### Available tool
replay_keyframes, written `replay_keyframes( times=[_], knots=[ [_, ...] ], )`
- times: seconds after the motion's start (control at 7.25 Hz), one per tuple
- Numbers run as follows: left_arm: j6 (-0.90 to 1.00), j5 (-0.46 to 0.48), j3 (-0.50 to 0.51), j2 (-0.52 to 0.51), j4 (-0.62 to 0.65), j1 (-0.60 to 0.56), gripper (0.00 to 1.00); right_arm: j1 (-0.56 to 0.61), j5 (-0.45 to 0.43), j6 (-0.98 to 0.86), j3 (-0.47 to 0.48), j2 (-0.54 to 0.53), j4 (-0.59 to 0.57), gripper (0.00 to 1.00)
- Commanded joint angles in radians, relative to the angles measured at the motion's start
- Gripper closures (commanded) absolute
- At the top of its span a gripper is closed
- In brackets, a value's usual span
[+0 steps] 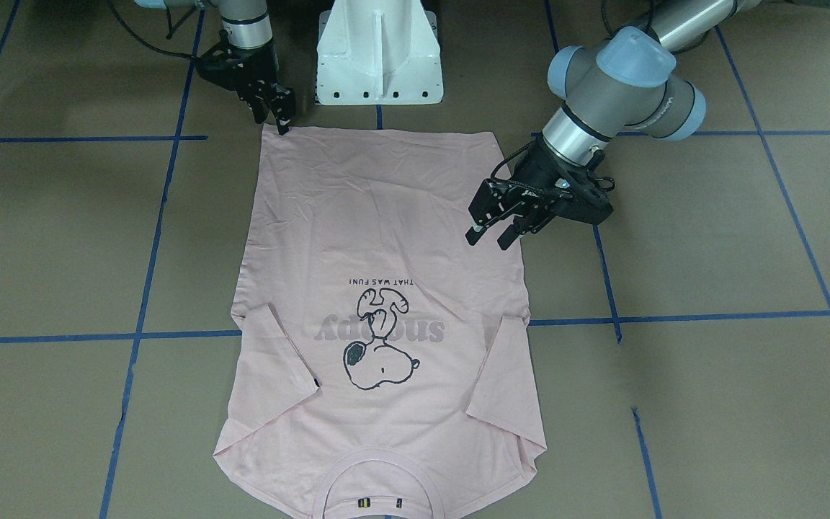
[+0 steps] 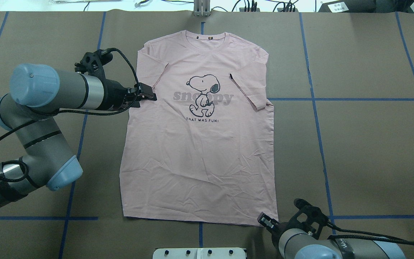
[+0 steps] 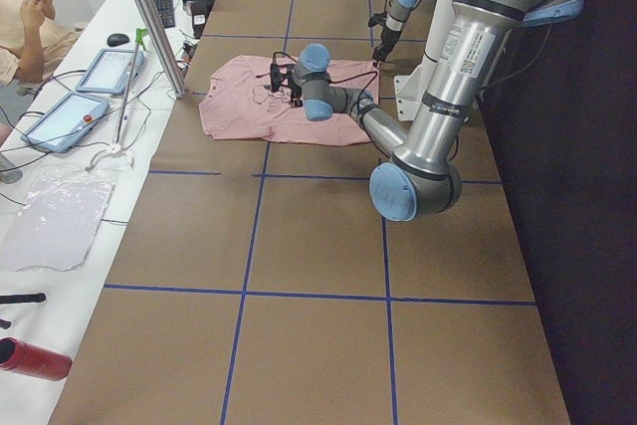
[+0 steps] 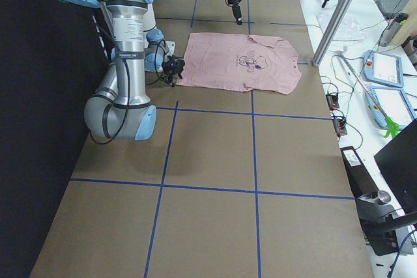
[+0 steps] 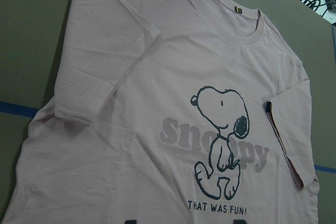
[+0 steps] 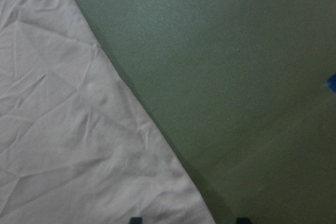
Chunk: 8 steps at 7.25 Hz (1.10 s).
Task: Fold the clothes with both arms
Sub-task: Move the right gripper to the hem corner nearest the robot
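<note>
Your left gripper [image 1: 488, 238] has its jaws parted and nothing between them. It hangs over the side edge of the pale pink Snoopy T-shirt [image 2: 199, 154] on the robot's left, between the folded sleeve and the hem. It does not touch the cloth.

Your right gripper [image 1: 279, 124] is also spread and holds nothing. It points down at the hem corner on the robot's right, and in its wrist view that corner lies between the two fingertips [image 6: 135, 219].

There is one shirt. It lies flat on the brown table [image 2: 365, 151] with the print facing up, the hem toward the robot and the collar on the far side. Both short sleeves, one on the left [image 2: 151, 75] and one on the right [image 2: 250, 91], are turned in over the chest. The right one shows a small black tag [image 2: 231, 76].

Blue tape lines [image 2: 350, 99] divide the table into a grid, and the shirt covers one crossing. The white pedestal base [image 1: 379, 58] stands just behind the hem, between the two arms.

Past the collar end, a side bench holds two tablets [image 3: 109, 69] [image 3: 62, 118], a keyboard [image 3: 162, 2] and a red bottle [image 3: 30, 357]. A seated person [image 3: 30, 27] is beside them.
</note>
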Motion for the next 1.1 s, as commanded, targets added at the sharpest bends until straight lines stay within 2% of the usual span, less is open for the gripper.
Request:
replay_keyframes(
  times=[0.0,0.55,0.69,0.97],
  knots=[
    [0.0,0.0,0.001,0.002,0.0,0.0,0.32,-0.001,-0.001,0.001,-0.002,-0.002,-0.001,1.0],
    [-0.004,-0.001,-0.009,0.005,0.0,-0.002,0.31,0.002,-0.001,-0.003,0.008,-0.006,-0.001,1.0],
    [-0.074,0.0,-0.053,0.04,0.015,-0.002,0.31,0.002,-0.001,-0.003,0.021,-0.005,-0.001,1.0],
    [-0.115,0.011,-0.258,0.197,0.139,0.04,0.3,0.007,0.002,-0.014,0.052,-0.017,-0.001,1.0]
  ],
)
